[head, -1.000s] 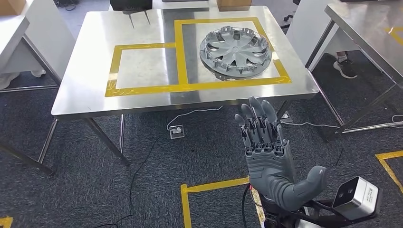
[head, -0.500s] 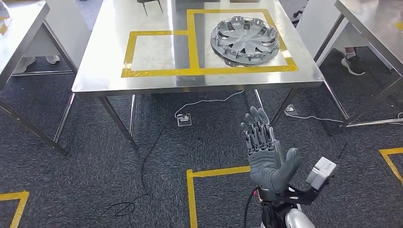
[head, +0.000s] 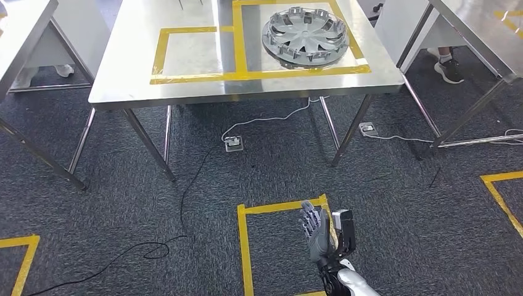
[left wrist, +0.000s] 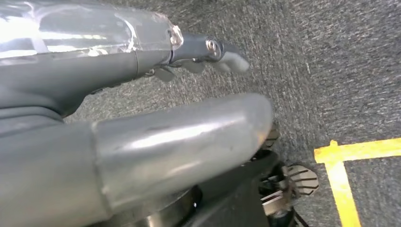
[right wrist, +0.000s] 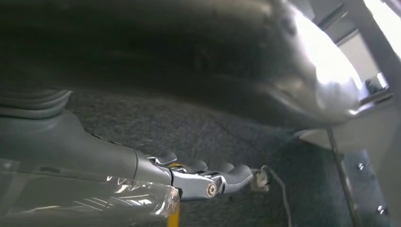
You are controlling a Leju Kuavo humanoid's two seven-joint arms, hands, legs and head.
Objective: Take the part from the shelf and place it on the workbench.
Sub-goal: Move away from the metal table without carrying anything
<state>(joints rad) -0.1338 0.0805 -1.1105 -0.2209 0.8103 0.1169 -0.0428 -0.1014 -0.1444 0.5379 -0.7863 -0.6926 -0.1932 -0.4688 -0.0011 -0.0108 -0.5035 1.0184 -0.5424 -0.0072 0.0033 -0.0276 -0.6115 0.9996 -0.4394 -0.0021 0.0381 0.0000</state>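
— Where is the part?
— The grey wheel cover [head: 305, 36] lies flat on the steel table [head: 123, 80], inside the larger yellow tape rectangle [head: 247, 74] toward the table's right edge and near its front edge. The smaller taped rectangle [head: 161, 58] to its left holds nothing.
— And the hands?
— The right robot hand [head: 316, 233] hangs low above the carpet [head: 123, 203], over a yellow floor marking [head: 242, 246], fingers extended and apart, holding nothing. In its wrist view, the left robot hand [left wrist: 142, 71] also has its fingers stretched out with nothing in them, above the carpet.
— What differs from a second ago?
— The right robot hand has dropped from just below the table's front edge to well below it. The whole view has shifted too, so the camera moved; the wheel cover sits in the same taped rectangle.
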